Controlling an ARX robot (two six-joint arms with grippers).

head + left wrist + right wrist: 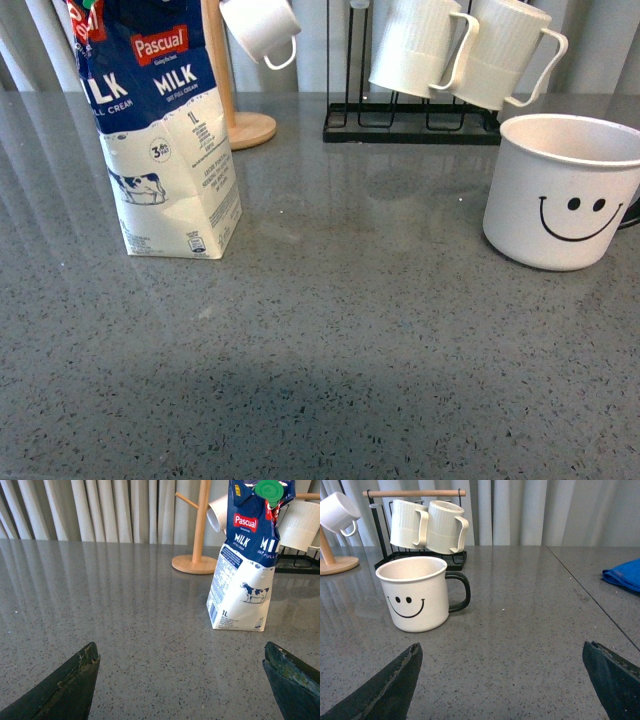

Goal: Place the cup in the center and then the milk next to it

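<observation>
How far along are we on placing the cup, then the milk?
Nothing looks done: the off-white enamel mug with the black smiley face stands at the right of the grey countertop, the blue-and-white Pascual milk carton at the left, neither in the middle. In hand: nothing; the left gripper and right gripper are open, empty. Left: mug to centre, carton beside it.

The left gripper (180, 680) is spread wide, its two dark fingers (70, 685) well apart and gripping nothing. It sits low and near level, aimed toward about 12 o'clock from the robot. The right gripper (500, 680) is posed alike: jaws splayed, dark scuffed fingers (615, 680) far apart and empty, also facing about 12 o'clock. Only the fingertips of each show.
</observation>
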